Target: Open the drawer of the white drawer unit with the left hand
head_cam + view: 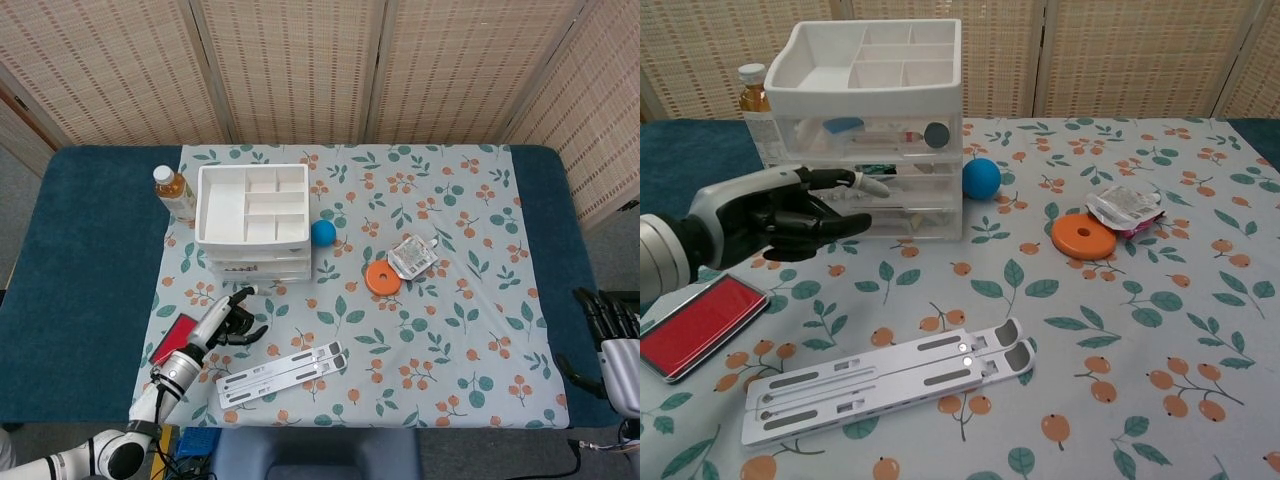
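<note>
White drawer unit [875,130]: drawers closed, upper left of chest view.
Left hand [790,215]: fingers apart, tips near drawer front.
Right hand [610,345]: head view only, right edge; fingers apart.

This is looking like a lab or robot test room set up for staged trials, not a home. Woven folding screens [330,70] are closing off the back and sides, hiding the room behind. A table [70,290] is wearing a dark teal cover, with a floral cloth [440,330] lying over its middle. Unrelated props are sitting scattered on the cloth: a white drawer unit [252,222], a bottle [173,192], a blue ball [323,233], an orange disc [382,277], a packet [413,256], a red case [172,338] and a white folding stand [282,372]. Robot arms are reaching in from the near edge, and cables are trailing at the lower right.
</note>
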`<control>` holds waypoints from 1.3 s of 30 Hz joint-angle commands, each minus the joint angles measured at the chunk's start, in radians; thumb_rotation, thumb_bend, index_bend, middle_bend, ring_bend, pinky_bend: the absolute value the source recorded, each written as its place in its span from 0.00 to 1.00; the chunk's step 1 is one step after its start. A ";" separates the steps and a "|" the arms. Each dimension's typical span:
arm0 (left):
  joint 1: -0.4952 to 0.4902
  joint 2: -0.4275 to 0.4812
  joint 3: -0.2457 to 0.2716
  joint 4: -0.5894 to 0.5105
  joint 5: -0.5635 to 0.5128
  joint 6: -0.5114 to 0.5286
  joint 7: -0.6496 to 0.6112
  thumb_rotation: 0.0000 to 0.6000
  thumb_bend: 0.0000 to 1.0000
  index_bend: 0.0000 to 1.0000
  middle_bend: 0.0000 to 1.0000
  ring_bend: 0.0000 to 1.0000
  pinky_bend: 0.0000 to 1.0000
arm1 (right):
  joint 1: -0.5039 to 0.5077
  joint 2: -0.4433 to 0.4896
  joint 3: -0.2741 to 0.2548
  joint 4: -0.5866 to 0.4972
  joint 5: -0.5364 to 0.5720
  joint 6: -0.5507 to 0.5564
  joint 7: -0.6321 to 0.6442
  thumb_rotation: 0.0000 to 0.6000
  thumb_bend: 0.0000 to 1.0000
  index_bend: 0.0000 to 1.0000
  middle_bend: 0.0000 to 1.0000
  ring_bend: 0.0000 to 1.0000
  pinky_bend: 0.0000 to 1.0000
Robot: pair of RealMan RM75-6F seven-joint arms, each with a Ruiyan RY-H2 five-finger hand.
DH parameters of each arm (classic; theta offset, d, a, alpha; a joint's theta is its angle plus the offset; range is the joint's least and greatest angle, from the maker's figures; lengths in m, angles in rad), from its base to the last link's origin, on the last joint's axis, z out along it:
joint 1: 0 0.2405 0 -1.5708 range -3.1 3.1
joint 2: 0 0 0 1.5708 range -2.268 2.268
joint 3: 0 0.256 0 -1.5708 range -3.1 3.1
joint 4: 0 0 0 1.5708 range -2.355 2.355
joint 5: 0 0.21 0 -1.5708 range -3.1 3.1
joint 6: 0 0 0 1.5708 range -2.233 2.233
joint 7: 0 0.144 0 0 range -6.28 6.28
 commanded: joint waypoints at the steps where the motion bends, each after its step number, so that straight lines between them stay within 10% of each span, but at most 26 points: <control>1: -0.029 0.018 0.019 0.069 0.036 0.066 0.082 1.00 0.30 0.20 0.90 1.00 1.00 | -0.001 -0.001 0.000 0.001 0.001 0.000 0.000 1.00 0.31 0.01 0.06 0.00 0.05; 39: -0.149 -0.011 0.104 0.184 -0.106 0.139 0.305 1.00 0.30 0.24 0.91 1.00 1.00 | -0.010 -0.009 -0.001 0.022 0.018 0.002 0.020 1.00 0.31 0.01 0.06 0.00 0.05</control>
